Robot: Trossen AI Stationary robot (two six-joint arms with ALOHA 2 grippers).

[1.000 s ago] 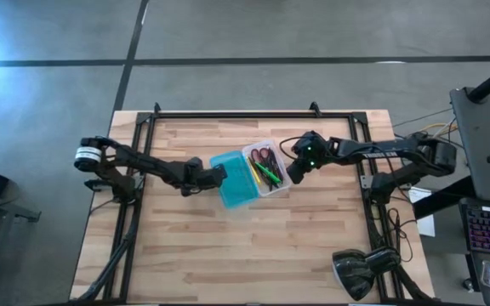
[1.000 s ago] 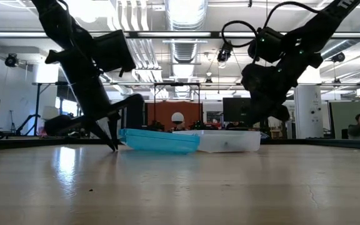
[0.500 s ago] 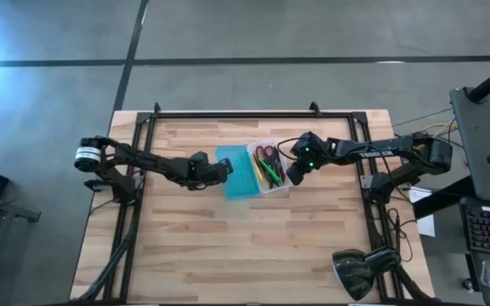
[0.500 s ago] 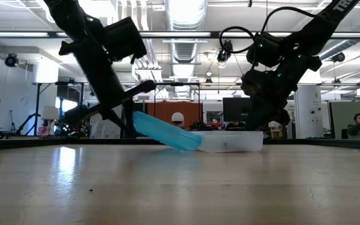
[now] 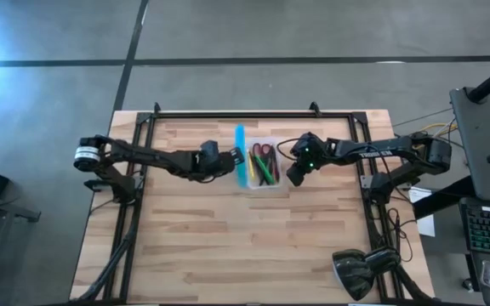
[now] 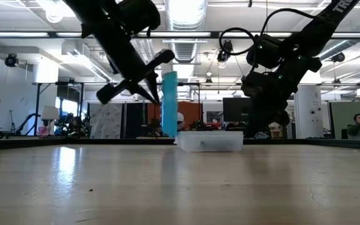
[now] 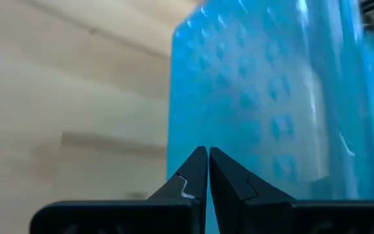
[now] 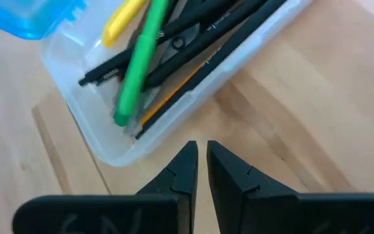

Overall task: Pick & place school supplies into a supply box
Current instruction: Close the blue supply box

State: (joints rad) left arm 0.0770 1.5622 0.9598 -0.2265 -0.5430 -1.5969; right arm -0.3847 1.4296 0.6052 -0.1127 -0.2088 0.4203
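The supply box has a clear tray (image 5: 266, 180) flat on the table and a teal lid (image 5: 240, 155) standing upright on its hinge edge at the tray's left side; the low view also shows the lid (image 6: 169, 103) upright. Pencils (image 8: 138, 62) and red-handled scissors (image 5: 264, 153) lie inside the tray. My left gripper (image 5: 230, 161), shut, is at the lid's left face. My right gripper (image 5: 290, 177), shut, stands low by the tray's right wall (image 8: 141, 146), its tips over bare wood. My left gripper pushes with its shut fingertips (image 7: 208, 156) on the lid's textured outer face (image 7: 239, 104), about mid-height. It comes slanting down from the table's left. The lid stands upright, hinged to the tray. My right gripper is close beside the tray's right wall; whether it touches, I cannot tell.
A black metal frame (image 5: 228, 115) runs along the table's far edge and sides. Bare wood (image 5: 245, 246) lies on the near side of the box. People and desks show in the room beyond the table.
My left gripper has risen and moved toward the table's right, staying shut. The teal lid, which lay open and flat left of the tray, has swung up about its hinge and now stands upright. The tray has turned and shifted a little; my right gripper has kept its place.
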